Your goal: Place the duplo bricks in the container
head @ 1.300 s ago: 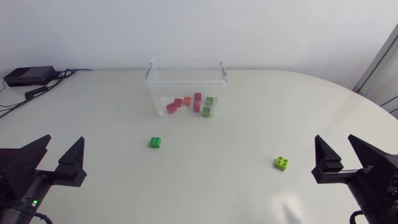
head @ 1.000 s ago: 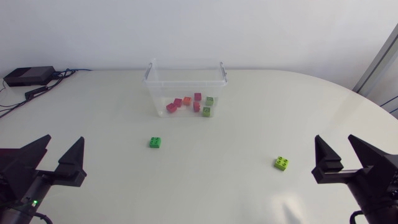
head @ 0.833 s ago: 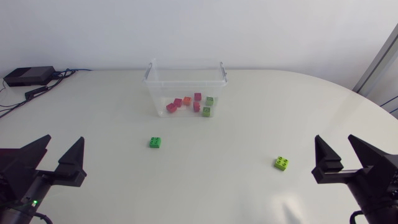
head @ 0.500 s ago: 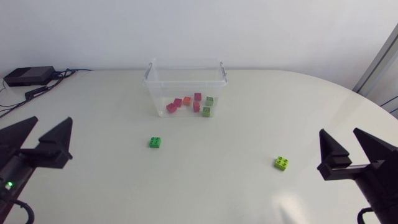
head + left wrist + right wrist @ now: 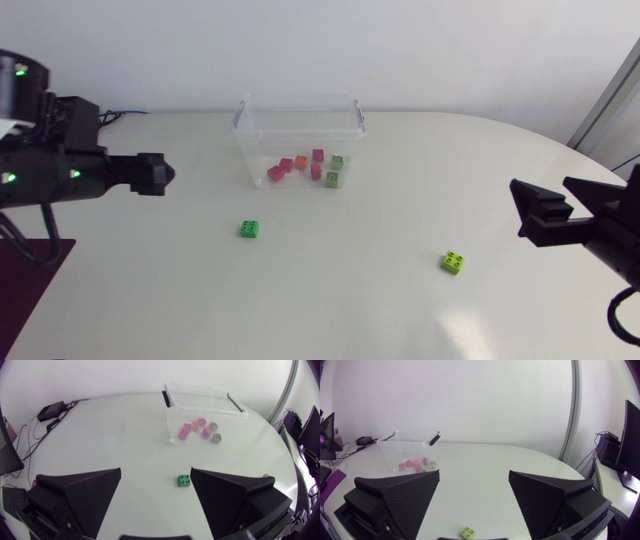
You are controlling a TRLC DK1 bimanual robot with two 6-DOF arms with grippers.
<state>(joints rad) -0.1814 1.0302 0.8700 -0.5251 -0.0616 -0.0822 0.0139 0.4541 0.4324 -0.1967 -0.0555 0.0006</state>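
Since neither gripper holds anything, both loose bricks are open for a pick. Clock is on the head view, 12 = far edge. At 12 sits the container, with several pink, orange and green bricks already on its floor. At 7 from it, well apart, the green brick lies on the table; it's ahead of my left gripper, nearer the right finger. At 4 from table centre lies the lime brick, ahead of and under my right gripper. Fingers on both are spread wide, nothing between them. Judgement: the bricks are light, rigid, smooth-walled plastic. Not fragile, but they'll likely skate on the tabletop or twist out if pinched on corners. Take two opposite flat side walls, low on the body, fingers squared to the brick; stay off the studs. The lime one looks slightly turned, so match wrist yaw first.
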